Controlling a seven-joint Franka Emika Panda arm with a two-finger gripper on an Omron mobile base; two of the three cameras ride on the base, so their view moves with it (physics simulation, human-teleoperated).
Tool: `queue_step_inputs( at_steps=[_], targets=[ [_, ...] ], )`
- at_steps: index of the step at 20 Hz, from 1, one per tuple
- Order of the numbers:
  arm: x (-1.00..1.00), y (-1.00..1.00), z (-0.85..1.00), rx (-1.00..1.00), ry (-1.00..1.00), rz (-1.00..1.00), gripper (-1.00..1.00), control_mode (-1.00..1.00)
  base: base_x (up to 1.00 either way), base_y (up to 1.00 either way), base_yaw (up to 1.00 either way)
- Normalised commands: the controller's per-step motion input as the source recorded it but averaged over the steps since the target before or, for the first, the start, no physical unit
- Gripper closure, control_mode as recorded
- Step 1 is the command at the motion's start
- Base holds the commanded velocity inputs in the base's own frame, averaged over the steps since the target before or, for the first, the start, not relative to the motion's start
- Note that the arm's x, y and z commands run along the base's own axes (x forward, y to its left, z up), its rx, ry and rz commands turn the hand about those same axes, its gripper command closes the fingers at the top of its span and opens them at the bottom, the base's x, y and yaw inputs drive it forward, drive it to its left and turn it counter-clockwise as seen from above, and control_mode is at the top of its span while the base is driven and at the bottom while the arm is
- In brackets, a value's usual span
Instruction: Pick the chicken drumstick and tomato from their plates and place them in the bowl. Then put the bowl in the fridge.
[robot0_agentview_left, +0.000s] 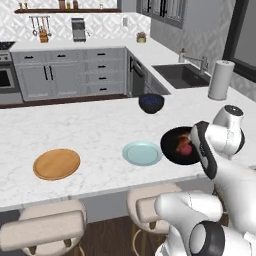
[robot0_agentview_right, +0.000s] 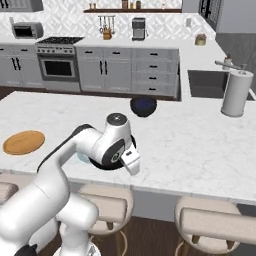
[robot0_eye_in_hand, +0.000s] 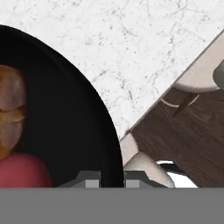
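Note:
The black bowl (robot0_agentview_left: 170, 138) is held up above the marble island near its front edge, just right of the pale blue-green plate (robot0_agentview_left: 142, 153). Inside the bowl lie the brown chicken drumstick (robot0_eye_in_hand: 10, 113) and the red tomato (robot0_eye_in_hand: 22, 173), touching each other. My gripper (robot0_eye_in_hand: 112, 181) is shut on the bowl's (robot0_eye_in_hand: 78, 131) near rim, one fingertip inside and one outside. The tan plate (robot0_agentview_left: 56, 163) lies bare further left. Both plates hold nothing. In the right base view my arm covers most of the bowl (robot0_agentview_right: 102, 166). The fridge is out of view.
A second dark navy bowl (robot0_agentview_left: 151, 103) stands at the island's far edge. A paper towel roll (robot0_agentview_left: 221, 80) and a sink (robot0_agentview_left: 184, 75) are at the right. Stools (robot0_agentview_left: 45, 227) line the island's front edge below the bowl.

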Motion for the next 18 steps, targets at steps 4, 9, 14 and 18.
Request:
queue_step_inputs(
  at_steps=[4, 9, 14, 18],
  targets=[
    [0.0, 0.0, 0.0, 0.0, 0.0, 0.0, 1.0, 1.0, -1.0, 0.49, 0.0],
    [0.0, 0.0, 0.0, 0.0, 0.0, 0.0, 1.0, 1.0, -0.67, 0.48, 0.36],
    [0.0, 0.0, 0.0, 0.0, 0.0, 0.0, 1.0, 1.0, -0.09, 0.54, 0.9],
    [0.0, 0.0, 0.0, 0.0, 0.0, 0.0, 1.0, 1.0, 0.03, 0.66, 0.87]
  ],
)
